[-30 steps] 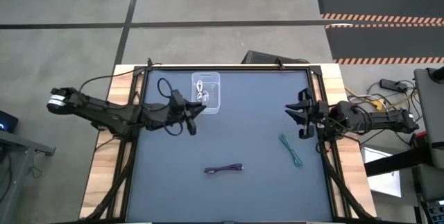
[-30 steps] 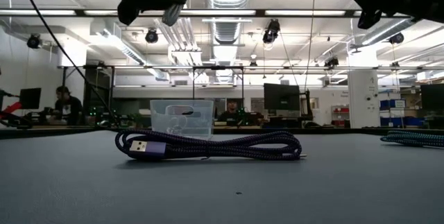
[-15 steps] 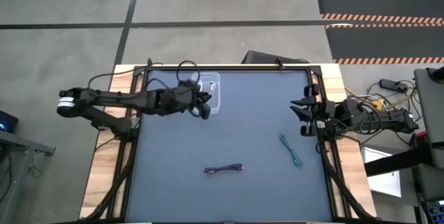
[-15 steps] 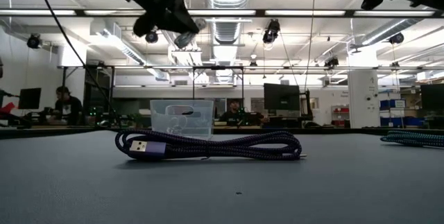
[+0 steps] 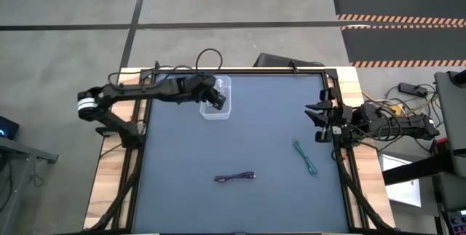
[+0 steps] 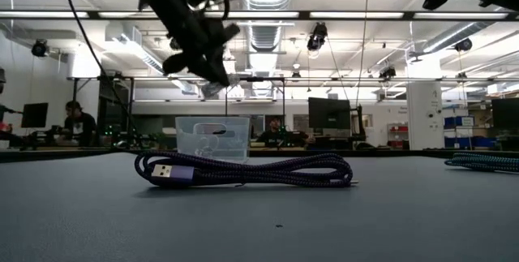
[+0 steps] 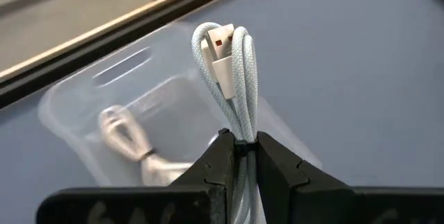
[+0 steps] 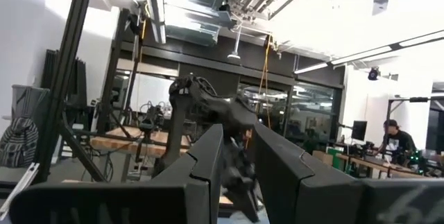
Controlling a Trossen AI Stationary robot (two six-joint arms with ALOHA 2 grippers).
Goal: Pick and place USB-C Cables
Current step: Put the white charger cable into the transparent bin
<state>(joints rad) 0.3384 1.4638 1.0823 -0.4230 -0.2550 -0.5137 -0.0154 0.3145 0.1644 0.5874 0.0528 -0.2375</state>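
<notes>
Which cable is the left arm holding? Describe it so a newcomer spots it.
Find the clear bin at the table's far edge. Above it, the left end effector pinches a folded white cable. The other white cable lies inside the bin; the purple cable and teal cable lie on the table.

White cable (image 7: 232,78) above bin (image 7: 83,106).

Clear bin (image 5: 217,98); dark table (image 5: 240,144); distant seated person (image 6: 79,122)
</notes>
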